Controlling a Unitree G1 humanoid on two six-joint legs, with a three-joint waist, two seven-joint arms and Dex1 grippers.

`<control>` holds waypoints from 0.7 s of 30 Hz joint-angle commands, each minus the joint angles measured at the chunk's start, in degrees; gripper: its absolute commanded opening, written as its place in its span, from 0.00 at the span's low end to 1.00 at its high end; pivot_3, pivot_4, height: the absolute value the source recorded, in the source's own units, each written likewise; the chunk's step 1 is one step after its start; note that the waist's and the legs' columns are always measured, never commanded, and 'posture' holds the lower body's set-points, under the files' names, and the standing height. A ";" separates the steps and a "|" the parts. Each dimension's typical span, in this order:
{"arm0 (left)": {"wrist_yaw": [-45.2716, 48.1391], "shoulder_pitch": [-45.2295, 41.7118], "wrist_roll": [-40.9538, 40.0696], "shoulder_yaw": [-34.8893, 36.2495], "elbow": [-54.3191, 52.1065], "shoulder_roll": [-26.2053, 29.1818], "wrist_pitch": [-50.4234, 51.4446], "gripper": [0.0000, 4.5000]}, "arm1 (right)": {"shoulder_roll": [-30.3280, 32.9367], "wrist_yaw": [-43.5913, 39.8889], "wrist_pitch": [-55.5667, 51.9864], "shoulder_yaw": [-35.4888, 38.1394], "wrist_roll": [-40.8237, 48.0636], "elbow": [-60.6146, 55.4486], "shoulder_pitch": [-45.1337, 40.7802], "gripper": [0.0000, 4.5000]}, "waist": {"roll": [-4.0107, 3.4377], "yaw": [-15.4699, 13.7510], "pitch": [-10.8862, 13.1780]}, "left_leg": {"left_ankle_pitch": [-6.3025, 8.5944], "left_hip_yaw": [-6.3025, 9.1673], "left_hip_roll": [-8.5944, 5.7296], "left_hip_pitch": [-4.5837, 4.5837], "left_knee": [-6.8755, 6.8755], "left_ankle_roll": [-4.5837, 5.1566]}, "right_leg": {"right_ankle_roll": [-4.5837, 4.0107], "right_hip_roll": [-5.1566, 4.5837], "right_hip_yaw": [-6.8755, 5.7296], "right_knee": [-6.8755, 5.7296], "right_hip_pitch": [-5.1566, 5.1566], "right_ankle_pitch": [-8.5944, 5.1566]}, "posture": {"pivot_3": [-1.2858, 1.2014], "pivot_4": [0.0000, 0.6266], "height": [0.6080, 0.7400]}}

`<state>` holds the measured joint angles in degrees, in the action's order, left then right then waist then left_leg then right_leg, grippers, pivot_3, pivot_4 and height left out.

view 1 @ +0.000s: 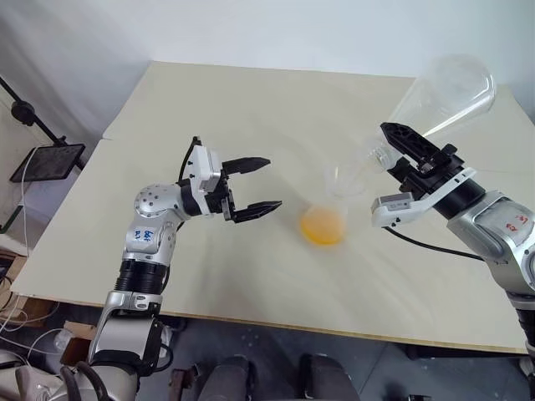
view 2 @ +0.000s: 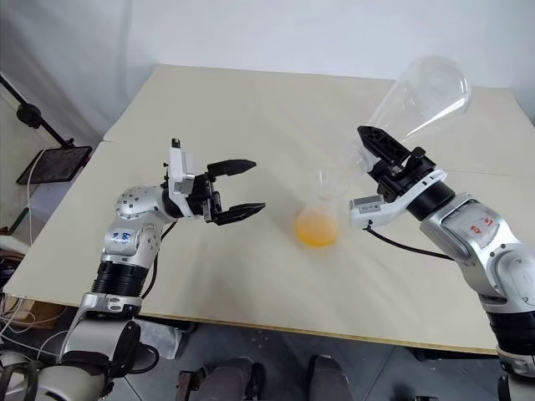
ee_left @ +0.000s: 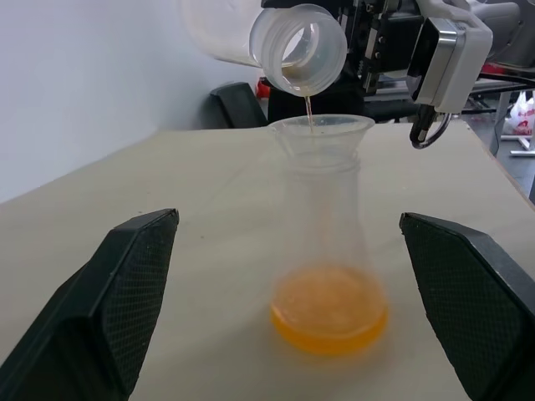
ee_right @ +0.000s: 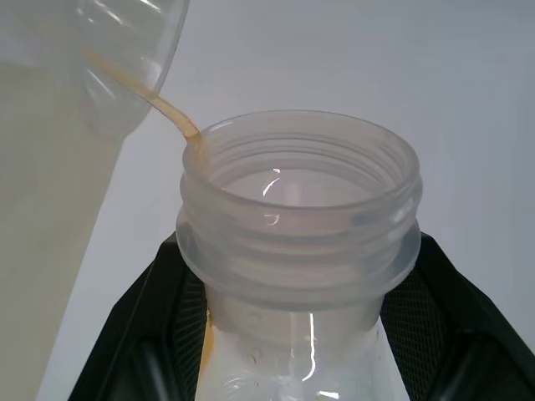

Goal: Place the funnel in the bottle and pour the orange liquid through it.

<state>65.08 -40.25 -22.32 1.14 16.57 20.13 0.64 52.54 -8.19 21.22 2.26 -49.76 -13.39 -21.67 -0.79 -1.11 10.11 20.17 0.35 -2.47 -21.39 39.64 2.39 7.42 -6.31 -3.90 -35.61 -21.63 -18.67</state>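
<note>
The milky, wide-necked bottle [view 1: 443,96] is tipped mouth-down in my right gripper [view 1: 393,152], which is shut on its threaded neck [ee_right: 301,209]. A thin thread of orange liquid [ee_left: 309,109] runs from its mouth into the clear funnel [ee_left: 322,134]. The funnel sits in the neck of a clearer, longer-necked flask [view 1: 324,219] standing mid-table. Orange liquid [ee_left: 329,313] pools in that flask's base. My left gripper [view 1: 274,182] hovers open just left of the flask, pointing at it, with its fingers [ee_left: 134,284] apart from the glass.
The beige table [view 1: 251,100] has a seam running across it, and its front edge lies near me. A black tablet on a stand [view 1: 46,163] sits off the table's left side. Bare tabletop surrounds the flask.
</note>
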 commanded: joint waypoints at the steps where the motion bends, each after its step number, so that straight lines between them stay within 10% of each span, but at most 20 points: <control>1: 0.27 -1.09 -0.89 0.29 -0.79 0.14 -0.26 1.00 | 0.82 1.38 0.14 1.90 -0.48 -2.00 -1.21 0.54 | 0.00 0.02 0.00 | 0.00 0.00 0.00 0.00 0.00 0.00 | 0.00 0.00 0.00 0.00 0.00 0.00 | 0.52 0.24 1.00; 14: 0.18 -1.05 -0.60 -0.25 -0.97 -0.36 -0.31 1.00 | 0.11 1.50 -0.27 2.95 1.48 -2.03 -0.76 0.54 | 0.00 0.05 0.00 | 0.00 0.00 0.00 0.00 0.00 0.00 | 0.00 0.00 0.00 0.00 0.00 0.00 | 0.52 0.24 1.00; 21: 0.25 -1.36 -0.39 -0.27 -0.44 -0.24 -0.53 1.00 | -4.50 -4.70 -4.39 5.46 16.40 -3.81 -0.94 0.54 | 0.00 0.08 0.00 | 0.00 0.00 0.01 0.00 0.01 0.00 | 0.00 0.00 -0.05 -0.01 0.00 0.00 | 0.52 0.24 1.00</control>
<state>65.16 -40.26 -22.29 0.87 16.59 19.90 0.64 48.17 -11.92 18.03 5.18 -36.78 -14.56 -21.67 -0.78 -1.03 10.11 20.17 0.35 -2.46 -21.38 39.66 2.40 7.42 -6.31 -3.96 -35.62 -21.63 -18.67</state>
